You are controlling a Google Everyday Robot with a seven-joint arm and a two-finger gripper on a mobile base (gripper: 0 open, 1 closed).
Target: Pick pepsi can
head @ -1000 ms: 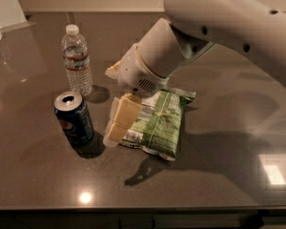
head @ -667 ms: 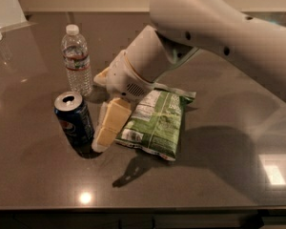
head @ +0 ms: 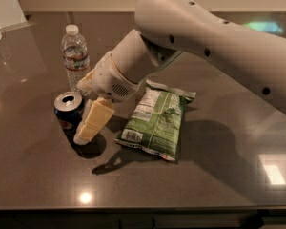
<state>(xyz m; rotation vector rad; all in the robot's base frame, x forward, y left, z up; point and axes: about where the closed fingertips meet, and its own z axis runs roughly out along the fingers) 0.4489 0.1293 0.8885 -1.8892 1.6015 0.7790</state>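
Camera view: the small dark blue aluminium pepsi can [head: 66, 112] with a silver top stands upright on the dark glossy bench [head: 214, 180], in front of a clear plastic water bottle [head: 75, 56]. The cream-coloured hand [head: 89, 124] sits just beside the can; it is mostly open, though whether it is closing cannot be told. The can is probably light, stiff yet dentable, and smooth, so it is best clasped across mid-body.

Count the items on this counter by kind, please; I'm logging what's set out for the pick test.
pepsi can: 1
water bottle: 1
chip bag, green: 1
Total: 3
The gripper is down at the pepsi can's right side in the view.
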